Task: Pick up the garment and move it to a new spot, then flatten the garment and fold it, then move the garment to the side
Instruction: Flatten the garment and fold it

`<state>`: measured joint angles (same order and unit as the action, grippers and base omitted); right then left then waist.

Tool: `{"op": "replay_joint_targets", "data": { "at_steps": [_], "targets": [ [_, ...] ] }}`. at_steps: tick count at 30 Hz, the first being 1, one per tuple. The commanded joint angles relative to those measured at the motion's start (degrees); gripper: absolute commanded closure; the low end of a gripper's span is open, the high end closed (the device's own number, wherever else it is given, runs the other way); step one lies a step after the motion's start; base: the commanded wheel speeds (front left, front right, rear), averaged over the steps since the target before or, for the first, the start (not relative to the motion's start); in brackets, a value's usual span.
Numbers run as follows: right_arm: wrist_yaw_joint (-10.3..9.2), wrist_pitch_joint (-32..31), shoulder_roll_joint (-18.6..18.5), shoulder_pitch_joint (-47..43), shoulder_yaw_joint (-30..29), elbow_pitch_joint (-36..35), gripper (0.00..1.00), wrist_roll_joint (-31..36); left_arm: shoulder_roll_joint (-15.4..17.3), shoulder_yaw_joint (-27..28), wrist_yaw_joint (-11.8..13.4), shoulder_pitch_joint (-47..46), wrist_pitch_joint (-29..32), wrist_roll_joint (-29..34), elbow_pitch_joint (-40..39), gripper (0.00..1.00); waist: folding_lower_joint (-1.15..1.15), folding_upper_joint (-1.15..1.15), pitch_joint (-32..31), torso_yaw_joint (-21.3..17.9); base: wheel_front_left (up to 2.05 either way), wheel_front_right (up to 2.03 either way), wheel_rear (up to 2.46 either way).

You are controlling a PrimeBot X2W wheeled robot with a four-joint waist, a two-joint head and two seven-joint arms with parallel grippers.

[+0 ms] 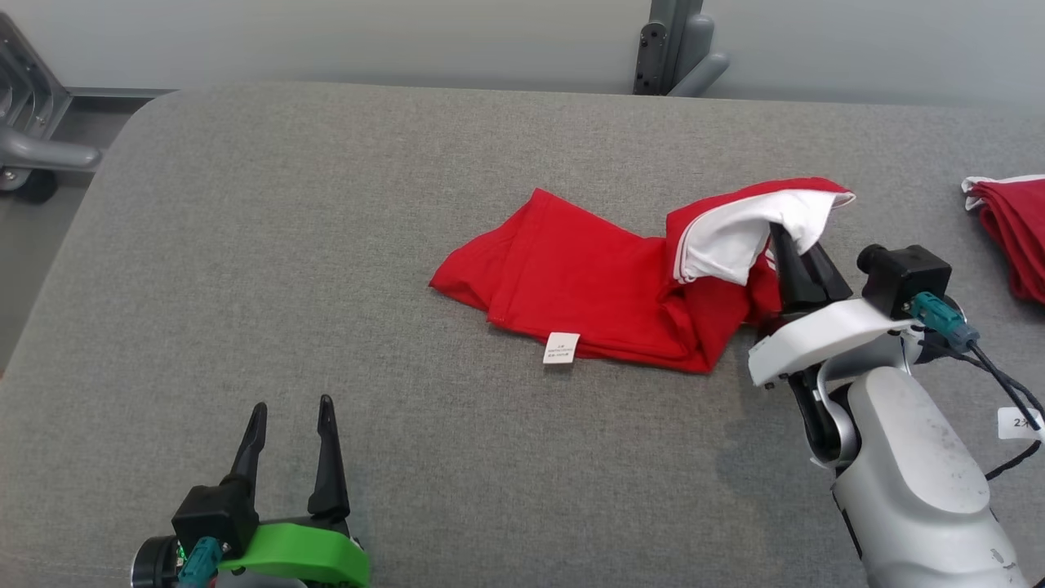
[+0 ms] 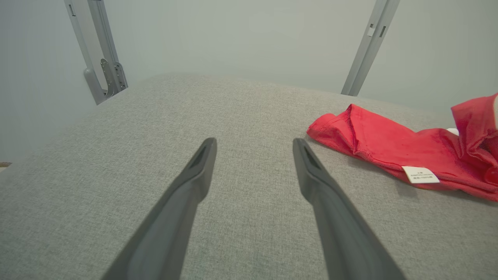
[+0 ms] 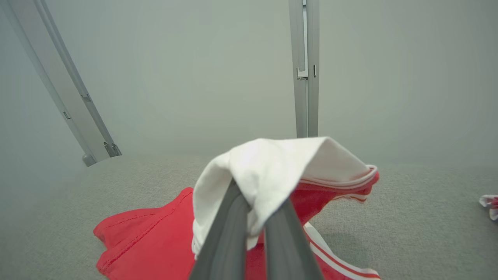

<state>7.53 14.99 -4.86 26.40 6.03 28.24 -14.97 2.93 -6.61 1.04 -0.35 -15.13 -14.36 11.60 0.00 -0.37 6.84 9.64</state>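
Barely started: right hand (image 1: pixel 781 243) clamped on the crumpled red-and-white cloth garment (image 1: pixel 588 286), left hand (image 1: pixel 293 403) apart and idle; moving, flattening, folding all remain

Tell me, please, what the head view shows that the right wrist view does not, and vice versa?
Head view: the open left gripper low on the left, apart from the cloth, and a white care label at the cloth's near edge. Right wrist view: the tall grey upright rising in the background. Both: the red garment on the grey table, its white lining pinched in the shut right gripper.
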Motion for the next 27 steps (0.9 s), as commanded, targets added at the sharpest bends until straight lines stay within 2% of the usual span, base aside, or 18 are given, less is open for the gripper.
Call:
{"op": "replay_joint_targets", "data": {
  "at_steps": [1, 8, 15, 19, 27],
  "targets": [
    [-0.08, 0.2, -0.57, -0.14, 0.25, -1.58, 1.0, -0.24, -0.03, -0.11, 0.39, -0.07, -0.02, -0.39, 0.09, 0.0, 0.0, 0.37, -0.29, -0.25, 0.0, 0.0, 0.0],
    [-0.08, -1.32, -1.85, -4.95, -0.18, -11.88, 1.0, -1.58, -0.03, 0.08, 0.76, 0.82, -0.02, -0.78, -0.08, 0.0, 0.0, 0.37, -0.98, -2.01, 0.0, 0.0, 0.0],
    [-0.08, -4.16, -0.41, -16.32, -6.33, -19.89, 1.0, -1.88, -0.02, 0.3, 0.26, 0.5, -0.02, -0.61, -0.29, 0.0, 0.0, 0.37, -0.4, -5.75, 0.0, 0.0, 0.0],
    [-0.08, -5.28, 0.75, -21.95, -9.31, -21.28, 1.0, -1.82, -0.02, 0.07, 0.04, -0.42, -0.02, -0.31, -0.18, 0.0, 0.0, 0.37, 0.33, -7.61, 0.0, 0.0, 0.0],
    [-0.07, -7.29, 1.67, -26.64, -9.99, -18.53, 1.0, 0.2, -0.01, 0.5, -0.45, -1.4, -0.02, 0.36, 0.26, 0.0, 0.0, 0.37, 1.2, -10.21, 0.0, 0.0, 0.0]
  ]
}}
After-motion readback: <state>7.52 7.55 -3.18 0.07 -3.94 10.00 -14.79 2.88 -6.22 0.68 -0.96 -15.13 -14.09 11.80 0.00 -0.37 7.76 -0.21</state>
